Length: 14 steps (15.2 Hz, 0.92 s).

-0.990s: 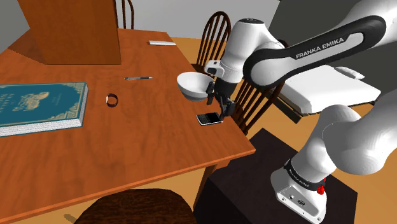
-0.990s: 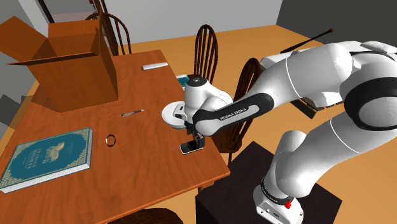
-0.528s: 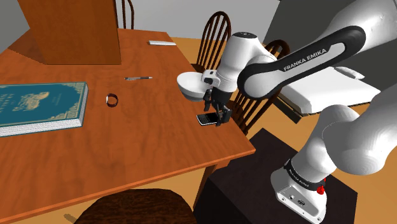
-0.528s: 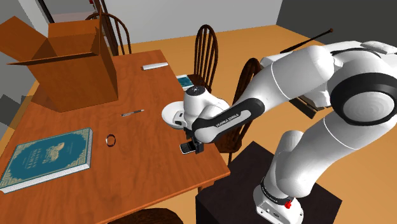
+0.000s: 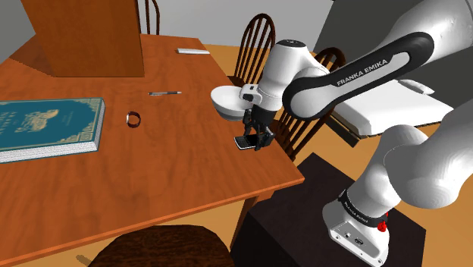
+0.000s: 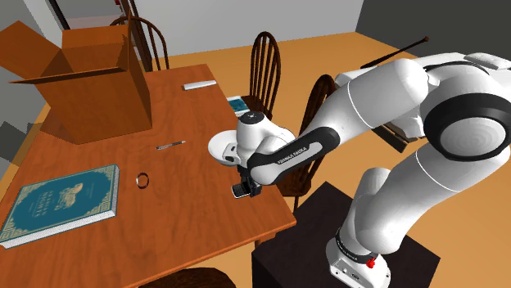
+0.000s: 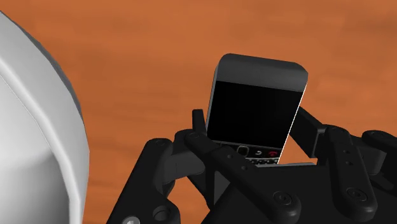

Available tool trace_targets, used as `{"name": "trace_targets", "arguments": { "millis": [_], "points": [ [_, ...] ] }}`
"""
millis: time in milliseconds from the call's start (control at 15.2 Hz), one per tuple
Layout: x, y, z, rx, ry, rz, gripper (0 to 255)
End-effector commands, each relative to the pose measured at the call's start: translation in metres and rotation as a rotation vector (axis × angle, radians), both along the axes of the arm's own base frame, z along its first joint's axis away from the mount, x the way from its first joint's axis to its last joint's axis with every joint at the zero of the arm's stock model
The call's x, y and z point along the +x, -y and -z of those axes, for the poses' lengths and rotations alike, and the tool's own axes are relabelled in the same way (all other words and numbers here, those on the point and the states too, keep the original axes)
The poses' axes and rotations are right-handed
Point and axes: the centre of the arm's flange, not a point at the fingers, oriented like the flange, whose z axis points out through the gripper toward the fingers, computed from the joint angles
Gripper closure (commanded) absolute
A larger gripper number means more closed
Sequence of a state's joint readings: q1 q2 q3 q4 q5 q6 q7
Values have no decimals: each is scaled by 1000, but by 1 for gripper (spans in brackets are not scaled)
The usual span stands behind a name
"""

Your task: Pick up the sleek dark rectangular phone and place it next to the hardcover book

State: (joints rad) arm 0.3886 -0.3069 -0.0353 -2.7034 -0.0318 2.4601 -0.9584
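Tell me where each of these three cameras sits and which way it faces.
Shoulder view: beside and slightly behind the stand, looking down over the table; the white arm reaches up-left to the phone.
Second exterior view: raised, on the arm's side of the table, looking down across it; arm and stand show.
Wrist view: on the hand, looking along the black jaws, which clasp the phone beside a white bowl.
Shared: both exterior views show the blue-green book, phone and bowl.
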Motion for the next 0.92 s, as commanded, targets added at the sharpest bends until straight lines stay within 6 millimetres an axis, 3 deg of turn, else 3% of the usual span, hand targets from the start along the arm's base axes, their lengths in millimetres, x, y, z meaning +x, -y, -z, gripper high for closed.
{"name": "trace_targets", "arguments": {
  "millis": [0, 528, 858],
  "points": [
    [0, 0, 1, 0, -1, 0, 255],
    [0, 0, 1, 0, -1, 0, 255],
    [0, 0, -25, 0, -1, 0, 255]
  ]
}}
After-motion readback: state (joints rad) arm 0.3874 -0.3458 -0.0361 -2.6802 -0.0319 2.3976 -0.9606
